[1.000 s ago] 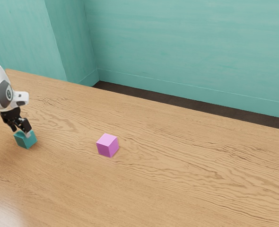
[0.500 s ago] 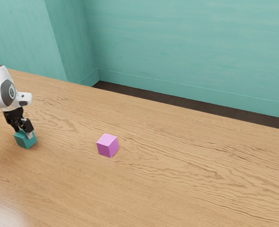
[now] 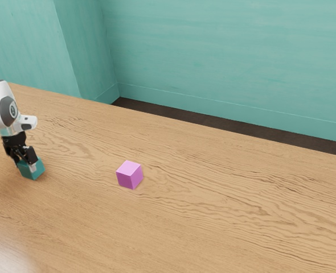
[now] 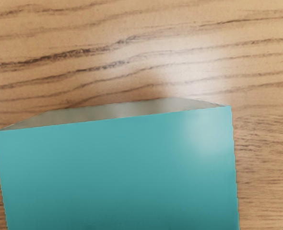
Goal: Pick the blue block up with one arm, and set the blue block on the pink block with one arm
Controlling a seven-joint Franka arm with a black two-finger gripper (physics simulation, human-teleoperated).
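Blue block lies at the exterior view's left on the bench, your end effector open around it, well apart from the pink block; your wrist view adds its shadow on woodgrain.

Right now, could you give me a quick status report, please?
Gripper at blue block, block on table. Pink block apart, toward the exterior view's right. Nothing seen between them.

You have the blue block lying on the wood-grained table; a narrow grey shadow runs along one edge of the block, with a pale glare just beyond it.
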